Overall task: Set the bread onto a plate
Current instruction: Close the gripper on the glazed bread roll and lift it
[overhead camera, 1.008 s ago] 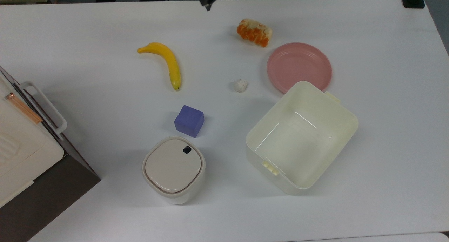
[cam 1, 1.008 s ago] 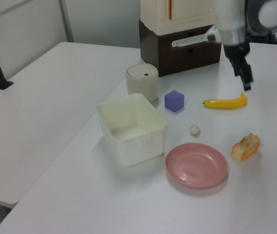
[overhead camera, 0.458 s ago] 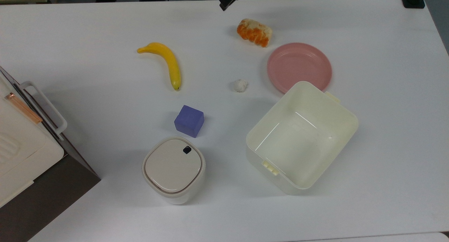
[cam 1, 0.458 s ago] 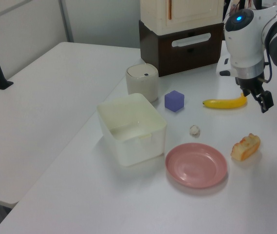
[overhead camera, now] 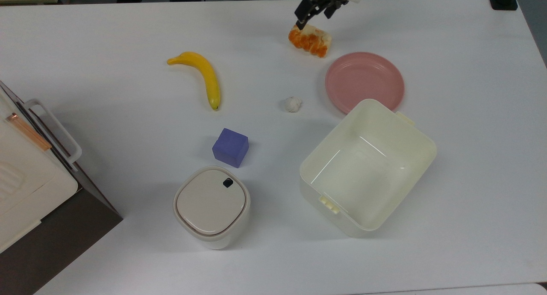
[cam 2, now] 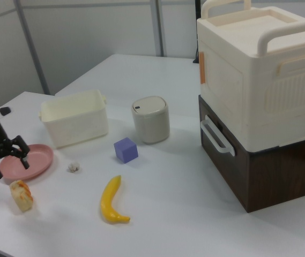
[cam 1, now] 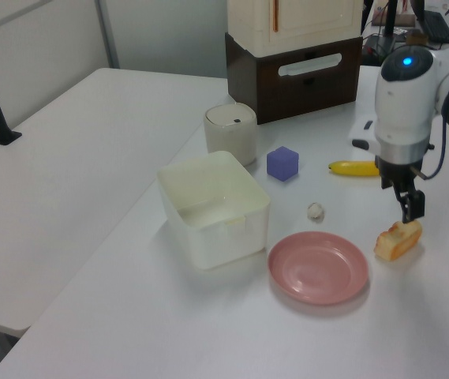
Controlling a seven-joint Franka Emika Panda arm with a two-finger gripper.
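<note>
Gripper [cam 2: 6, 158] spread empty above bread [overhead camera: 310, 40] | plate [overhead camera: 364, 82] bare at bread's 4 o'clock, top view | you've yet to grasp, carry.

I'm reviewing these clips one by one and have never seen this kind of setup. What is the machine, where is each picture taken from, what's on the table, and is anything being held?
It is a single robot arm ending in a two-finger gripper. One camera looks straight down and two look across the table from opposite sides. In the right view the fingers stand spread and hold nothing, poised just above the bread. Beside the bread lies the pink plate. Also on the table: a banana, a small white lumpy ball, a purple cube, a lidded cream canister, an open cream tub and a cream case on a dark brown base.
</note>
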